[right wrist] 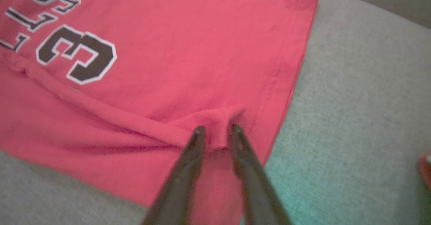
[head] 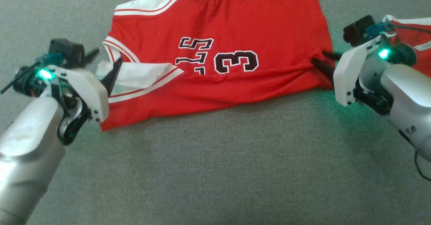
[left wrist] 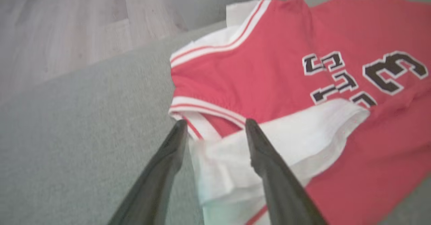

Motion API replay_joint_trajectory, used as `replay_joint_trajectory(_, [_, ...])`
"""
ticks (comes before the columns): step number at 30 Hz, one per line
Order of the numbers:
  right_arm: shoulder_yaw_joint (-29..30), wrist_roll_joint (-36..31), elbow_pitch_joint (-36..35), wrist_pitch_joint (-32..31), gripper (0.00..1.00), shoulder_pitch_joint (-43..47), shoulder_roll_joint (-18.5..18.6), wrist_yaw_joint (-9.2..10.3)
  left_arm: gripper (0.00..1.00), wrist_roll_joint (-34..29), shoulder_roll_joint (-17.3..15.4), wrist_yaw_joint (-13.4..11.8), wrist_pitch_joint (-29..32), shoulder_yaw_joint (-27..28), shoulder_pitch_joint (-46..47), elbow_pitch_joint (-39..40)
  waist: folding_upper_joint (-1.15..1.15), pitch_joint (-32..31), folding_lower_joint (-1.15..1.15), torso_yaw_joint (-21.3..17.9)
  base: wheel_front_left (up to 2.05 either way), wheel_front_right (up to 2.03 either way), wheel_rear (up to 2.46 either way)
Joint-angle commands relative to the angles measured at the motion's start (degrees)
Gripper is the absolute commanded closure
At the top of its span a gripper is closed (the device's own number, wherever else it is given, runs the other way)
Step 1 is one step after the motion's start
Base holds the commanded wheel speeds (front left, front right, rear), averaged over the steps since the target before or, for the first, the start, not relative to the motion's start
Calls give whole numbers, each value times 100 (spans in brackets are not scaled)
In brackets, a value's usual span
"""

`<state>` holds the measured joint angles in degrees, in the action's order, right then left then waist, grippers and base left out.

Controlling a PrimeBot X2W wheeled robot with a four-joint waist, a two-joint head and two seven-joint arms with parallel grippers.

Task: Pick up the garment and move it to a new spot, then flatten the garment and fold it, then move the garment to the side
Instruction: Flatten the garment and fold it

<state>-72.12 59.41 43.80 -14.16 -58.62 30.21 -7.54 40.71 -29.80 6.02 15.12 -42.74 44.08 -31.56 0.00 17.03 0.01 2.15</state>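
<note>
The garment (head: 219, 50) is a red jersey with white trim and a dark number 3. It lies folded lengthwise on the grey cloth surface (head: 215, 167). My left gripper (head: 107, 57) is open at the armhole end. In the left wrist view the left gripper (left wrist: 215, 122) has its fingers wide apart, either side of the white inner fabric of the garment (left wrist: 269, 66). My right gripper (head: 319, 58) is at the hem end. In the right wrist view the right gripper (right wrist: 217, 128) is narrowly open, with a raised ridge of the garment (right wrist: 168, 50) between the tips.
Another red and white cloth (head: 414, 39) lies at the far right behind my right wrist, and its corner (right wrist: 426, 171) shows in the right wrist view. Wooden floor (left wrist: 67, 26) lies beyond the surface's edge on my left. Bare grey surface spreads in front of the jersey.
</note>
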Motion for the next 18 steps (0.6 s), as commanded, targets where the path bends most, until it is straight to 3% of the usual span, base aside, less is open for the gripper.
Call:
replay_joint_trajectory(1, [98, -37, 5, 212, 0, -129, 7, 5, 0, -97, -202, -60, -219, 315, 393, 53, 0, 0, -1, -7, 0, 0, 0])
replay_joint_trajectory(10, [720, -227, 916, 2505, 0, -34, -413, 5, 0, 29, 336, -468, -2595, 1084, 452, -431, 0, -360, -1, -57, 0, 0, 0])
replay_joint_trajectory(14, [1345, -296, 1127, 2902, 0, 106, -596, 5, 0, 86, 489, -576, -2981, 1498, 179, -226, 0, -614, -1, -101, 0, 0, 0])
replay_joint_trajectory(18, [2707, -988, 524, 2912, 0, 487, -654, 5, 0, -195, 654, -756, -3008, 2110, -407, 487, 0, -798, -1, -148, 0, 0, 0])
